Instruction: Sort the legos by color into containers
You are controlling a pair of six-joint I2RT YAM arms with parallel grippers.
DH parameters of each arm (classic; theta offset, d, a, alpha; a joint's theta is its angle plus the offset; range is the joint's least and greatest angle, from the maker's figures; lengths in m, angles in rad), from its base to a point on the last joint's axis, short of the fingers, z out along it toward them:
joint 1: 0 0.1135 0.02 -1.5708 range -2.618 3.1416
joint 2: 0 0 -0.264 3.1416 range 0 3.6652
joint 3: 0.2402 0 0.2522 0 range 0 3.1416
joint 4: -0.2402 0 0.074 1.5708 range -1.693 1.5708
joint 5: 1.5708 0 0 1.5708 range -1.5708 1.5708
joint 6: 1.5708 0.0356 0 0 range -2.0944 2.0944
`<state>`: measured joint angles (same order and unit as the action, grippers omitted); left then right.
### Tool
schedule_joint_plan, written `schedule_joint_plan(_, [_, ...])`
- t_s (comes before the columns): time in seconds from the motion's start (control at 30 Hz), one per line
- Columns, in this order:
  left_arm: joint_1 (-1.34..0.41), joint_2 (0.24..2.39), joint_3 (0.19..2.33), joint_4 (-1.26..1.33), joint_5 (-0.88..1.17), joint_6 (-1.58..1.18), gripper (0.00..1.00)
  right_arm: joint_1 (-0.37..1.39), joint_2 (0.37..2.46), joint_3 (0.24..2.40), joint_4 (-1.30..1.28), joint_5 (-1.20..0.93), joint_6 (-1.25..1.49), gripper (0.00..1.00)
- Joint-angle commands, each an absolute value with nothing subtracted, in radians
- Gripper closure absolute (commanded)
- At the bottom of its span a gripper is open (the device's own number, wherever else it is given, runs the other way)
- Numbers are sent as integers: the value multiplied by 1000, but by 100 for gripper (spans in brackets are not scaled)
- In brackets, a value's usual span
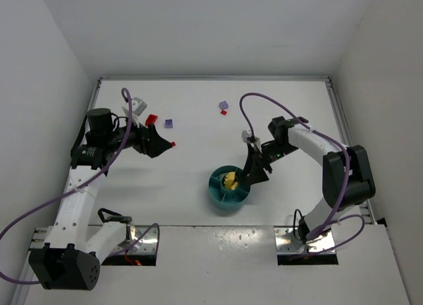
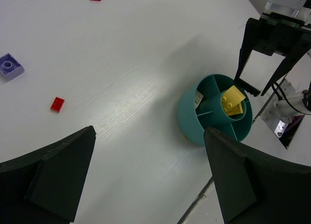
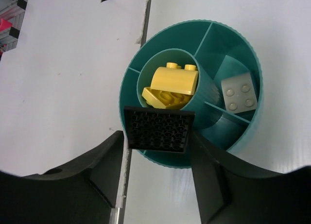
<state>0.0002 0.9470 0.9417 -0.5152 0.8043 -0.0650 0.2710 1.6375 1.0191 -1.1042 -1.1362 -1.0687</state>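
The fingers (image 3: 97,175) of the right gripper (image 3: 158,142) are clamped on a black plate (image 3: 160,129), one finger against each short edge.

**Held part**
- Position: the black plate hangs over the near rim of the teal dish (image 3: 243,136). It overlaps the wall of the centre well (image 3: 146,71) and the outer wedge closest to the wrist camera. The views do not settle which compartment lies directly beneath it, nor its height above the rim.
- Orientation: the long axis runs from finger to finger, across the right wrist view. The broad gridded face is turned toward the wrist camera; the thin edges face the fingers.
- Handling (judgement): light, rigid, smooth plastic, not fragile. Because it is thin, an edge grip may let it pivot or slip. Hold it across two opposite edges, as here, with the contact centred.

**Dish contents**
- Centre well: two yellow bricks (image 3: 172,83), one leaning on the other.
- Wedge on the right of the wrist view: one pale grey brick (image 3: 238,92), studs up.

**Left gripper**
- The left gripper (image 2: 149,134) has its fingers wide apart with nothing between them, above the white surface (image 2: 146,63).
- A red brick (image 2: 57,104) and a lilac brick (image 2: 9,66) lie loose on the surface, well apart from the dish.
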Motion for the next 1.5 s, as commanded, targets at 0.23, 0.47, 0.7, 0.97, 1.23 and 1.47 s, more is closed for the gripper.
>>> schedule_joint_plan(0.23, [14, 942, 951, -505, 821, -71, 0, 278, 1637, 1074, -1066, -1175, -1077, 33])
schedule_joint_plan(0.47, [14, 942, 951, -505, 796, -71, 0, 258, 1574, 1121, -1088, -1154, -1034, 33])
schedule_joint_plan(0.7, [14, 900, 931, -495, 658, -60, 0, 258, 1421, 1051, -778, -930, -674, 35])
schedule_joint_plan(0.97, [14, 910, 957, -509, 282, -52, 0, 258, 1318, 1034, -621, -586, -370, 35])
schedule_joint_plan(1.23, [14, 1152, 1074, -572, 48, -6, 0, 249, 1310, 991, -572, -348, -273, 32])
schedule_joint_plan(1.47, [14, 1267, 1117, -532, -34, 17, 0, 239, 1319, 951, -528, -313, -215, 32])
